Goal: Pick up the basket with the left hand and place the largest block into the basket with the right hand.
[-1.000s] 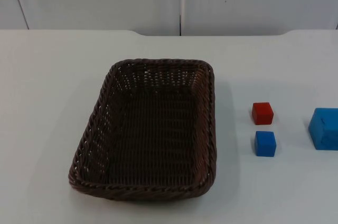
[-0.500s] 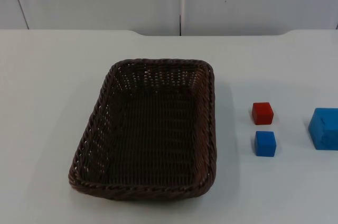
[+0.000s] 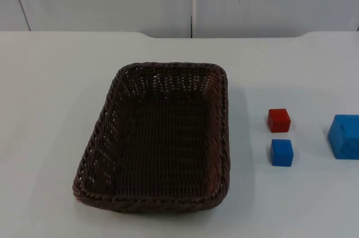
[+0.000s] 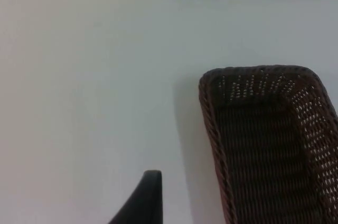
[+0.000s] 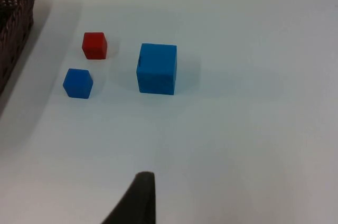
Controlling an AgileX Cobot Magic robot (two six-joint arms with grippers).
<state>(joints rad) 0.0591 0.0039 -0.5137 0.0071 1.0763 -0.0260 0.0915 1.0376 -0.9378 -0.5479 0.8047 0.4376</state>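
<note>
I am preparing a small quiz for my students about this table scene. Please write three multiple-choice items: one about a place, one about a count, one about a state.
1. Where does the small red block lie relative to the small blue block in the top view?
A. Farther from the camera, toward the wall
B. Inside the basket
C. On top of it

2. How many blocks lie on the white table?
A. One
B. Three
C. Five

3. What is the state of the brown wicker basket?
A. Holding the large blue block
B. Turned upside down
C. Empty and resting on the table

Answers:
1. A, the red block sits apart from the small blue one, on its wall side.
2. B, besides those two there is the large blue block.
3. C, only its woven bottom shows inside, and all the blocks lie outside it.
</note>
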